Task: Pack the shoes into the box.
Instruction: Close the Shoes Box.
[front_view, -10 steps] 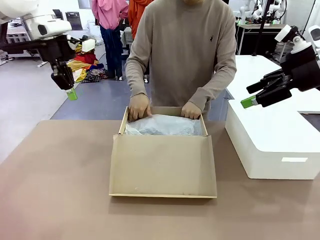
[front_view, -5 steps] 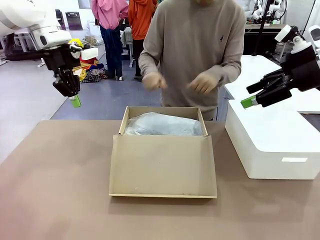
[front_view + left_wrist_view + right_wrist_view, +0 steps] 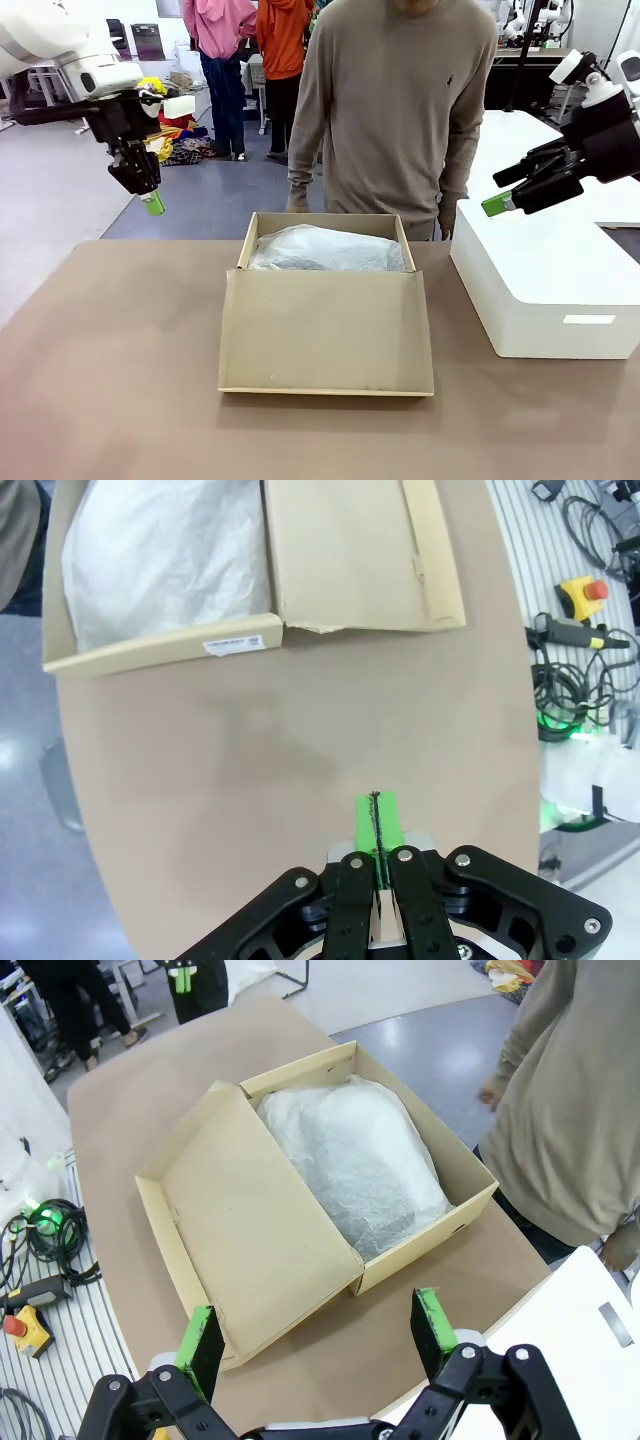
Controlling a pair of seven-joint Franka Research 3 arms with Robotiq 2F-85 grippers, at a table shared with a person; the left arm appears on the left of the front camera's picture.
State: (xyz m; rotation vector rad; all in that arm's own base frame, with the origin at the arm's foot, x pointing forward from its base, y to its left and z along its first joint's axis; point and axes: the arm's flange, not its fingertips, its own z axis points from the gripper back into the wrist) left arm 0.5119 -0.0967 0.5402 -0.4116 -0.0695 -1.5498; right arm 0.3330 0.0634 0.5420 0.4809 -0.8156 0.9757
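The tan cardboard box (image 3: 246,245) stands open at mid-table, its flap lid (image 3: 325,330) lying flat toward me. Crinkled white tissue paper (image 3: 325,250) covers the inside, and the shoes are hidden. In the air over the table's far left edge my left gripper (image 3: 152,203) is shut, with nothing between its green pads. The left wrist view shows those shut fingertips (image 3: 377,820) over bare tabletop, the box (image 3: 350,550) beyond them. Off to the right my right gripper (image 3: 500,190) is open and empty, and it looks down at the box (image 3: 250,1250) and tissue (image 3: 360,1160).
A person (image 3: 400,100) stands behind the box at the far side, both arms hanging down. On the right, under my right gripper, stands a bigger smooth white box (image 3: 545,290). Bare brown tabletop (image 3: 120,350) stretches left of and in front of the box.
The person's hands have left the box's far rim and dropped to their sides. My left gripper has shifted slightly right and down. The right gripper has not moved.
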